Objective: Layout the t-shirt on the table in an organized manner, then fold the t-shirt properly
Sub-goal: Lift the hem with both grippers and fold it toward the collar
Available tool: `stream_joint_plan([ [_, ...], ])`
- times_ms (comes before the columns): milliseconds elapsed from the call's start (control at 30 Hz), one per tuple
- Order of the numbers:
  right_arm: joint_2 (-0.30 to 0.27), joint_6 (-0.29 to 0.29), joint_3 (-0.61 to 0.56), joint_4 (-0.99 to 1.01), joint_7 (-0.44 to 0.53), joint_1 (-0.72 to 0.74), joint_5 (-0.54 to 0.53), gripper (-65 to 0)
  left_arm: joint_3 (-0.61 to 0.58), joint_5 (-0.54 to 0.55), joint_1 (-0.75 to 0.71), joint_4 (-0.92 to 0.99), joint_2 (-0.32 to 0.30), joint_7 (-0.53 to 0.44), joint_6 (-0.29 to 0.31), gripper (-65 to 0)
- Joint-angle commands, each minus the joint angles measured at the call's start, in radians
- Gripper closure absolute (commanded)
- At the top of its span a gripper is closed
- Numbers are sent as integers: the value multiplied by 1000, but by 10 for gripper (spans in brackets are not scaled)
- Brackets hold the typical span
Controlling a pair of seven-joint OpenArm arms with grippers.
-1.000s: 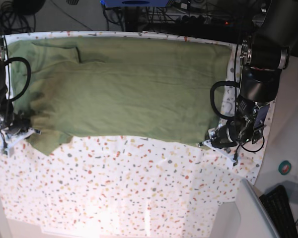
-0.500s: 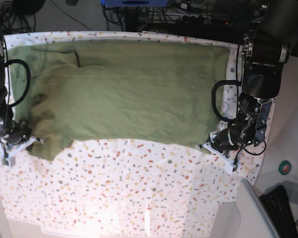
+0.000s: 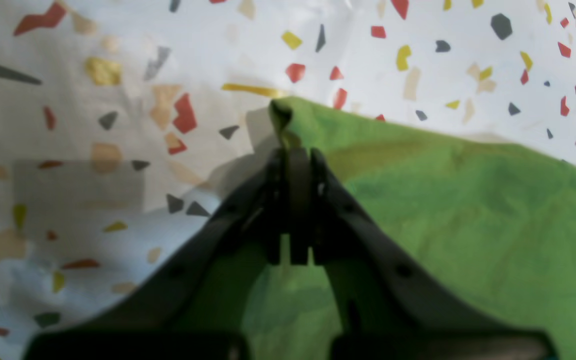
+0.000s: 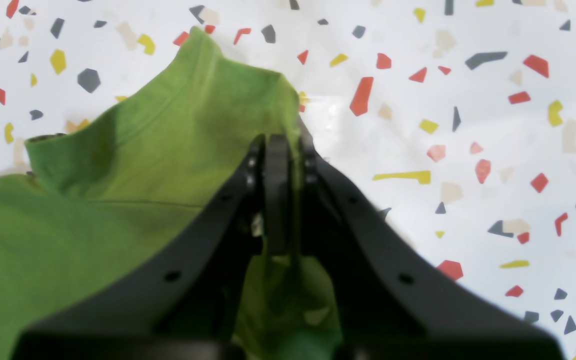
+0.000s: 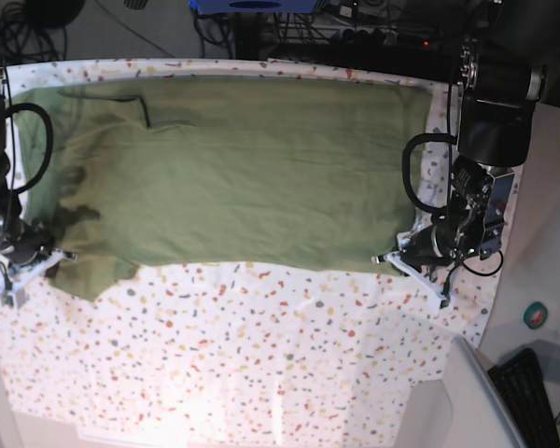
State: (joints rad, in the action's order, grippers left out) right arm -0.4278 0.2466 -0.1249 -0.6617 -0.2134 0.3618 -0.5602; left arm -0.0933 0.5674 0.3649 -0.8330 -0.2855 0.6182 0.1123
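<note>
Shirt is lying spread across the far half of the bench, long axis running side to side. Right fingers are pinching its near sleeve corner; left fingers, nearly together, are gripping the opposite hem corner.

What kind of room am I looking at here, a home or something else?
Probably a robotics lab or test bench, not a home: two black robot arms flank a white speckled-cloth table bearing an olive-green cotton t-shirt, with tangled black cables and a keyboard around.
</note>
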Motion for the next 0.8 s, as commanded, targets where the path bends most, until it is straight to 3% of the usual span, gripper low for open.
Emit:
stream_joint_plan([
  [0, -18, 1, 3, -16, 18, 26, -7, 0, 4, 4, 29, -16, -21, -14, 5, -173],
  [133, -18, 1, 3, -16, 16, 26, -7, 0, 5, 6, 38, -16, -21, -16, 5, -444],
  [233, -18, 1, 3, -16, 16, 26, -7, 0, 5, 4, 58, -16, -21, -22, 5, -545],
  [400, -16, 1, 3, -16, 16, 26, -7, 0, 5, 3, 173, 134, -16, -36, 5, -545],
  [533, -15, 1, 3, -16, 16, 26, -7, 0, -9, 1, 259, 304, -13, -122, 10, -528],
  [667, -15, 1, 3, -16, 16, 26, -7, 0, -9, 6, 262, 303, -13, -122, 11, -471],
  [767, -15, 1, 3, -16, 16, 26, -7, 0, -10, 6, 248, 294, -11, -122, 11, -467],
])
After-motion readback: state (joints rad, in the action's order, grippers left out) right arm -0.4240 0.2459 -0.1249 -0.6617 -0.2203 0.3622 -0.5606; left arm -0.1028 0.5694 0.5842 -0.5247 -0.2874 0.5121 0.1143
